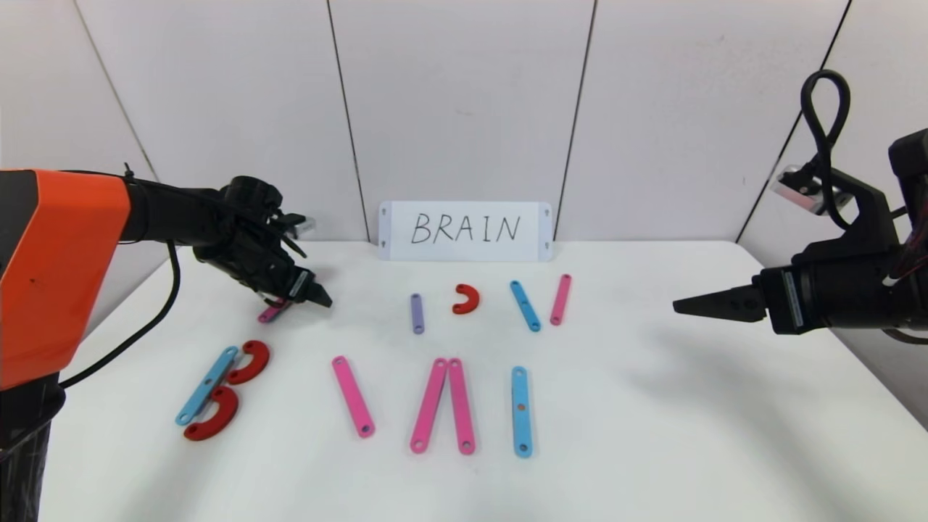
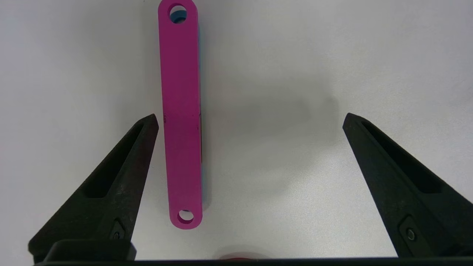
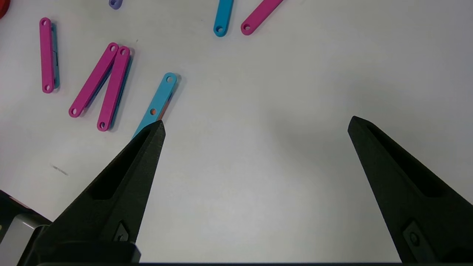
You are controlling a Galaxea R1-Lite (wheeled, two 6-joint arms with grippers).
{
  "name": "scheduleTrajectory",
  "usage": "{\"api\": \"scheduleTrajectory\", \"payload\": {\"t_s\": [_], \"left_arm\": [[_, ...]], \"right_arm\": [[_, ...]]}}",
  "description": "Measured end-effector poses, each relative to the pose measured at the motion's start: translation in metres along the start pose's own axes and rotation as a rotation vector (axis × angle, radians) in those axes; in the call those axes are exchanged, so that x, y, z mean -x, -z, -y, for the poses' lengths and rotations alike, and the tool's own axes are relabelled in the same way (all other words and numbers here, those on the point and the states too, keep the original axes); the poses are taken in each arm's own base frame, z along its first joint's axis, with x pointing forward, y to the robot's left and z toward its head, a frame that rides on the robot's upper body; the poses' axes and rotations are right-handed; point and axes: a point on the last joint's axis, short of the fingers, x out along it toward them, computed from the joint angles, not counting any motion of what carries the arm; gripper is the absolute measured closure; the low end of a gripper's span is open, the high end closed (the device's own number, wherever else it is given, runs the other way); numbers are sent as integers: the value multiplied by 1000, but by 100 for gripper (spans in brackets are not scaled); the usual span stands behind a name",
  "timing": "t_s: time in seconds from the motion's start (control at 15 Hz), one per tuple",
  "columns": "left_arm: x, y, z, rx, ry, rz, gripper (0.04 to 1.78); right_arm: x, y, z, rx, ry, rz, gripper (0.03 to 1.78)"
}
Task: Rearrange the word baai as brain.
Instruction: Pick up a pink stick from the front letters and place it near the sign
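Jaws on the left gripper [image 2: 249, 118] are spread wide, nothing clamped. A long pink bar [image 2: 181, 114] lies flat on the white table [image 1: 652, 406] between them, just beside one finger [image 2: 111, 177] and well clear of the other. From the head camera that gripper sits low over the far left of the table, with only a bit of the pink bar poking out underneath.

Right gripper [image 1: 685, 305] hangs above the right side of the table, jaws also wide apart and holding nothing.

Letter pieces: front left there's a B made of a blue bar [image 1: 206, 385] with two red C-curves [image 1: 233, 392] touching it. Next along the front row is a single long pink bar [image 1: 353, 396], then two pink bars [image 1: 444, 405] meeting at the top like an upside-down V, then an upright blue bar [image 1: 520, 411]. Farther back sit a short purple bar [image 1: 417, 313], a lone red C-curve [image 1: 466, 299], and a blue bar [image 1: 525, 306] leaning toward a pink bar [image 1: 560, 299], their near ends close together.

White card reading BRAIN [image 1: 465, 230] stands against the back wall.
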Motion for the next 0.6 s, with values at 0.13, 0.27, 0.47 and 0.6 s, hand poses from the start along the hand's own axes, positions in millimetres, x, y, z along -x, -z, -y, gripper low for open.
{"api": "scheduleTrajectory", "payload": {"t_s": [0.13,0.27,0.47,0.6], "left_arm": [[2,-1,0,0,-1,5,7],[9,-3,1,25,-5,16,7],[31,-8,5,147,-13,50,7],[47,-9,9,251,-26,46,7]], "right_arm": [[0,0,0,1,-1,-1,8],[0,1,-1,1,-1,-2,8],[0,1,-1,1,0,-3,8],[0,1,-1,1,0,-2,8]]}}
